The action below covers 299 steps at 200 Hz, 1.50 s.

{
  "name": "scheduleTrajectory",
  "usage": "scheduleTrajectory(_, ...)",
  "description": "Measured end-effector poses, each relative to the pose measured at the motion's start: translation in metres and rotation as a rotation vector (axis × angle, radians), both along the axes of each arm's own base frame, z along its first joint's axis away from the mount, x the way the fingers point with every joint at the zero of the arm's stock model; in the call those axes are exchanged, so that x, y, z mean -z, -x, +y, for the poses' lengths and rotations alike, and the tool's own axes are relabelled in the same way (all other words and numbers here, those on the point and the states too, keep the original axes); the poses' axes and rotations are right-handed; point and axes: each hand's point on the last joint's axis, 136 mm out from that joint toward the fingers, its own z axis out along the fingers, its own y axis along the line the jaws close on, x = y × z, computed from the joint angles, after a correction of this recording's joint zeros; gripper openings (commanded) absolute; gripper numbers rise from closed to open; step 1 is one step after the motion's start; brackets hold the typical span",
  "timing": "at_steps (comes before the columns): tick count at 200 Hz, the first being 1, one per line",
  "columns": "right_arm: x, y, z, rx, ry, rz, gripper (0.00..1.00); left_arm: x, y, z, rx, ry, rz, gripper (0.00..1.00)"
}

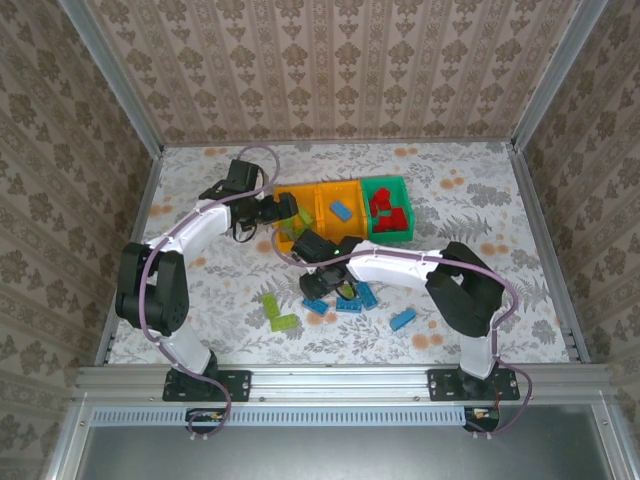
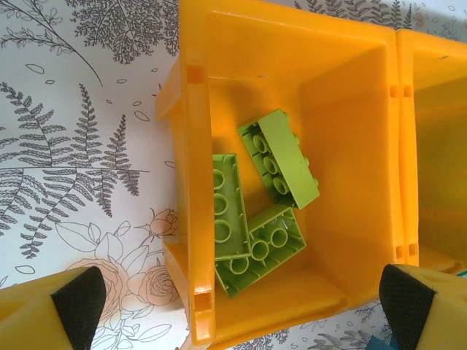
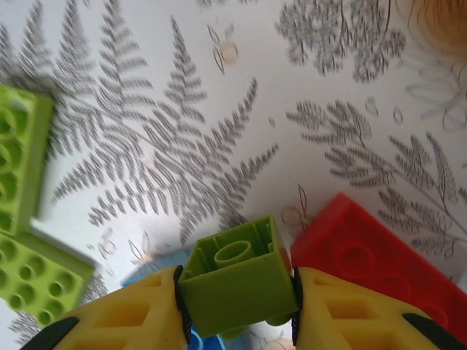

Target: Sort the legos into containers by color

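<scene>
Fern-print table (image 1: pixel 200 290), wallpapered walls. Small lime brick (image 3: pixel 235 284) is pinched between the right gripper (image 1: pixel 318 287) fingers, down by the table among loose blue bricks (image 1: pixel 350 300). Red brick (image 3: pixel 379 262) sits just beside it, two lime bricks (image 3: pixel 22 160) lie further off. Left orange bin (image 2: pixel 350 109) holds three lime legos (image 2: pixel 281 157). Left gripper (image 2: pixel 241 302) hangs over it, jaws wide, holding nothing. Middle orange bin (image 1: pixel 330 193) has one blue lego (image 1: pixel 342 210). Green bin (image 1: pixel 385 183) holds red legos (image 1: pixel 383 212).

Fern-print desk (image 1: pixel 480 200) — toward the back, orange bins (image 1: pixel 330 195) and a green bin (image 1: pixel 385 182) in one row. Nearer lie loose bricks — lime bricks (image 1: pixel 272 306) left, blue bricks (image 1: pixel 403 320) right.
</scene>
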Motion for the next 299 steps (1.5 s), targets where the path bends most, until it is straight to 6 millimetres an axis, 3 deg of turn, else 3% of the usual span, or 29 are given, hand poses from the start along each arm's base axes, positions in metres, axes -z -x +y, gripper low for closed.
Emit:
scheduleTrajectory(62, -0.028, -0.034, 0.009, 0.097, -0.092, -0.042, 0.32, 0.01, 0.007, 0.003, 0.0, -0.009, 0.026, 1.0)
scheduleTrajectory(127, -0.064, -0.131, -0.013, 0.398, -0.311, -0.07, 0.34, 0.015, 0.044, 0.022, -0.02, -0.061, 0.08, 1.0)
scheduleTrajectory(150, -0.069, -0.153, -0.006, 0.424, -0.349, -0.08, 0.37, 0.022, 0.069, 0.033, -0.04, -0.094, 0.13, 1.0)
scheduleTrajectory(191, -0.064, -0.172, 0.01, 0.439, -0.369, -0.072, 0.37, 0.046, 0.114, 0.039, -0.041, -0.164, 0.267, 1.0)
scheduleTrajectory(227, -0.054, -0.181, 0.014, 0.45, -0.355, -0.06, 0.41, 0.057, 0.149, 0.021, 0.011, -0.217, 0.359, 1.0)
scheduleTrajectory(256, -0.056, -0.184, 0.016, 0.451, -0.355, -0.061, 0.45, 0.069, 0.172, 0.014, 0.013, -0.253, 0.444, 1.0)
scheduleTrajectory(299, -0.056, -0.184, 0.016, 0.451, -0.353, -0.059, 0.52, 0.087, 0.203, 0.021, -0.077, -0.274, 0.555, 1.0)
